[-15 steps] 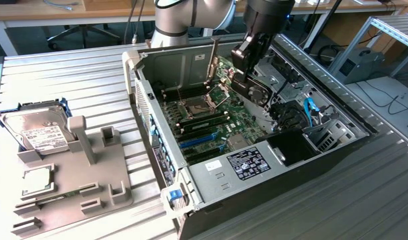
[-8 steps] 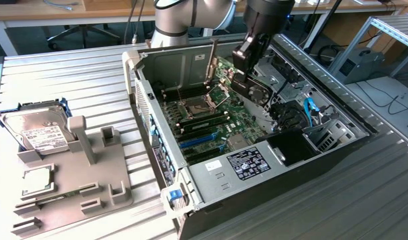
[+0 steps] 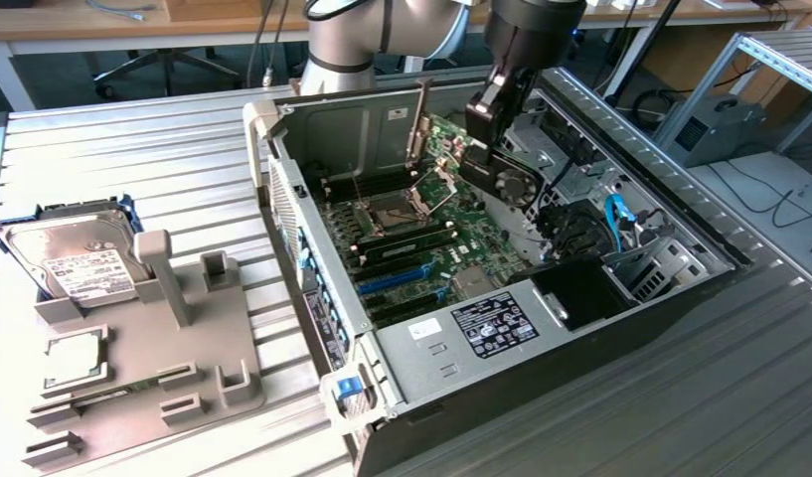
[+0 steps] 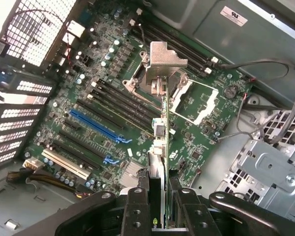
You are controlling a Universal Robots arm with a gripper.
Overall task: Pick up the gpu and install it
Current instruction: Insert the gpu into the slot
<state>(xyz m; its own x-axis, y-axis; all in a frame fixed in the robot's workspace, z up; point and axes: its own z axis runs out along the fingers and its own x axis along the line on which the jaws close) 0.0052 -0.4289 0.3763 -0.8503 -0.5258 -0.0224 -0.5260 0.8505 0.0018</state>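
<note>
While hand (image 4: 160, 189) grips thin gpu (image 4: 161, 130), bent silver bracket (image 4: 165, 60)

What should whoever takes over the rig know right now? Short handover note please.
Gripper: jaws shut on the graphics card, held edge-on with its metal bracket end pointing away from the wrist.
Where: the card hangs over the motherboard inside the open computer case.
Done: card picked up and brought into the case.
Left: card not seated; the long blue slot is empty.
Aside: a hard drive sits by the grey holder at the exterior view's left.
</note>
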